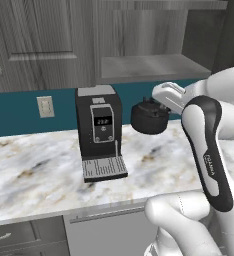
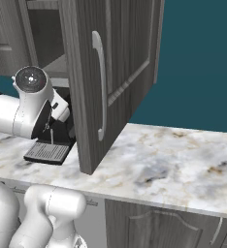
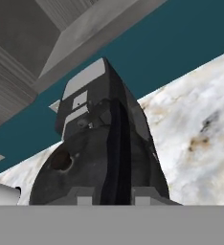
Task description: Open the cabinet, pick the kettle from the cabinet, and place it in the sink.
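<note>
Now airborne: black kettle (image 1: 149, 116) hangs off the gripper (image 3: 113, 198), jaws clamped on its arched top handle, just below the open cabinet (image 1: 154, 66) shelf and clear of the marble counter (image 1: 39, 170).
Kettle sits close beside the coffee machine (image 1: 99, 131), w/ the swung-out cabinet door (image 2: 113, 72) btwn it and the counter stretch to the right. Risks, as judged: a sideways carry could clip the machine or door edge; a narrow hold on a thin handle may let the pot swing or slip, esp. on a fast turn. Sink not in shot, so route length can't be told.
</note>
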Tool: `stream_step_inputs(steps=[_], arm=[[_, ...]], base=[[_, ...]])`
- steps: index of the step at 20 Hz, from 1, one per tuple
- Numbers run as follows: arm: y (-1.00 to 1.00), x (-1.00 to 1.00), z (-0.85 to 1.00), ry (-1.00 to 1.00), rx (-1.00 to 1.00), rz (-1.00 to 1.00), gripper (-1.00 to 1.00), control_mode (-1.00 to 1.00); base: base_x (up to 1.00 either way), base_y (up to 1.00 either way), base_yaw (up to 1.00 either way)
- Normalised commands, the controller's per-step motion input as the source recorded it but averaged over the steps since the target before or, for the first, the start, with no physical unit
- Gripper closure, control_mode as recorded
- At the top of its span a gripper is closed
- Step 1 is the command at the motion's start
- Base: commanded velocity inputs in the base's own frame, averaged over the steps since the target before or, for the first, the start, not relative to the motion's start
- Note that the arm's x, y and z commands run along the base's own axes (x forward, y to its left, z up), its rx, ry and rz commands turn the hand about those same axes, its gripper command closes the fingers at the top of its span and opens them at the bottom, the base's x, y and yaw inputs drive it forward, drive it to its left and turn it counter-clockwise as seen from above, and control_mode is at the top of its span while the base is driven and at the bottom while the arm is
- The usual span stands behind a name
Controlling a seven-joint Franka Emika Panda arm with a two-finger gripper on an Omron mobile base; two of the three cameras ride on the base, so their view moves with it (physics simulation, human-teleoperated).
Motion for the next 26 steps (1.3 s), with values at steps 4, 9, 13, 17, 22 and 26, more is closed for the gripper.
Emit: stream_step_inputs(steps=[4,9,13,17,22,26], arm=[[0.00,0.00,0.00,0.00,0.00,0.00,1.00,1.00],[0.00,0.00,0.00,0.00,0.00,0.00,1.00,1.00],[0.00,0.00,0.00,0.00,0.00,0.00,1.00,1.00],[0.00,0.00,0.00,0.00,0.00,0.00,1.00,1.00],[0.00,0.00,0.00,0.00,0.00,0.00,1.00,1.00],[0.00,0.00,0.00,0.00,0.00,0.00,1.00,1.00]], base=[[0.00,0.00,0.00],[0.00,0.00,0.00],[-0.14,0.00,-0.04],[-0.49,0.00,-0.11],[-0.59,-0.02,-0.13],[-0.62,0.00,-0.09]])
